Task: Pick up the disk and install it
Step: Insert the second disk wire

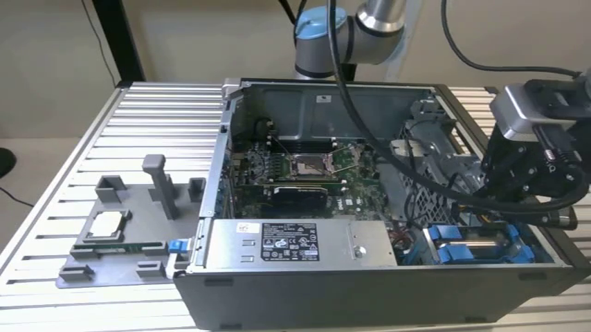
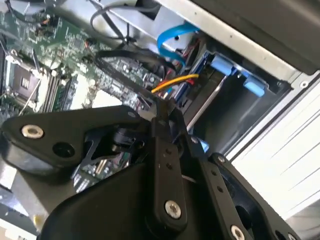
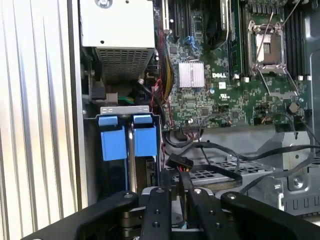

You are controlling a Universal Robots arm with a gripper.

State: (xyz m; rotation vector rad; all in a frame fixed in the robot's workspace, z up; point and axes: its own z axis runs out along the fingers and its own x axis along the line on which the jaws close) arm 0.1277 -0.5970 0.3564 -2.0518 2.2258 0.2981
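disk (image 1: pixel 480 243): one, in case bay | blue tabs (image 3: pixel 124 141): four | claw (image 3: pixel 172 197): above

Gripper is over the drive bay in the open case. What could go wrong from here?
1. Loose black cables and a connector lie right by the gripper. Any move here could snag or tug them.
2. The disk appears to sit in a narrow bay at the case's corner. A skewed push might jam its blue bracket against the bay.
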